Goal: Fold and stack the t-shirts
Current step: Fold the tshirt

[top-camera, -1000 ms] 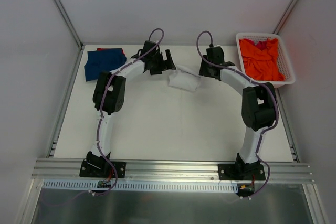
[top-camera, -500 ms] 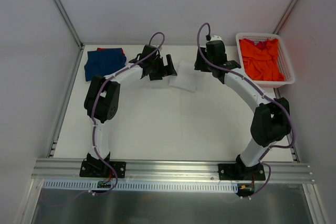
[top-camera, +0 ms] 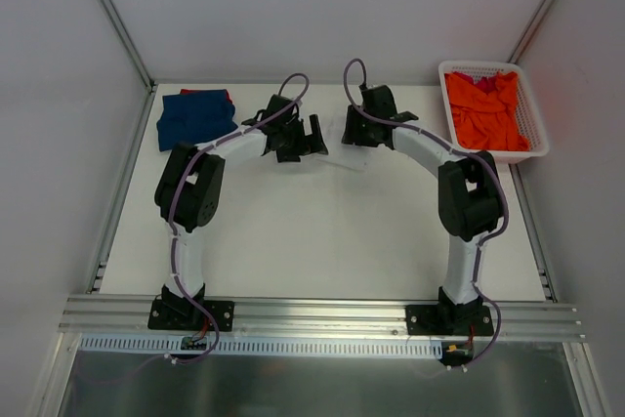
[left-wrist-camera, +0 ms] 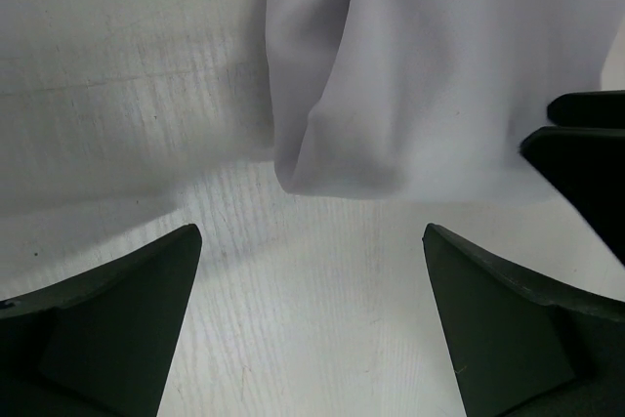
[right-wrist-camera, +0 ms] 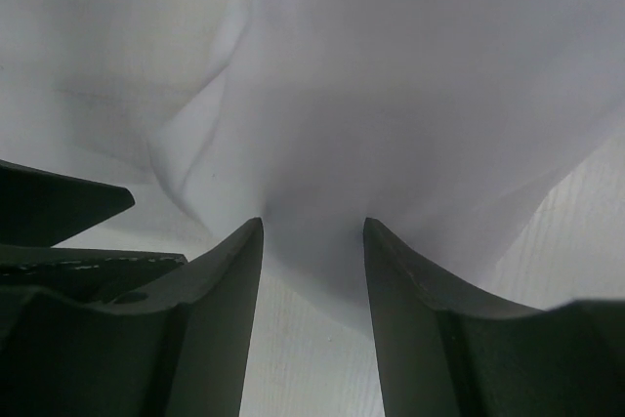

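The right pincer [right-wrist-camera: 312, 231] is part open over the white t-shirt [right-wrist-camera: 420, 85], which lies mid-back on the worktop [left-wrist-camera: 322, 339], likely to draw an edge over. The left pincer [left-wrist-camera: 311, 241] hangs wide open at the cloth's corner, seemingly ready to pinch it.

A white lattice basket [top-camera: 534, 129] sits at the table's [top-camera: 322, 231] far-right corner.
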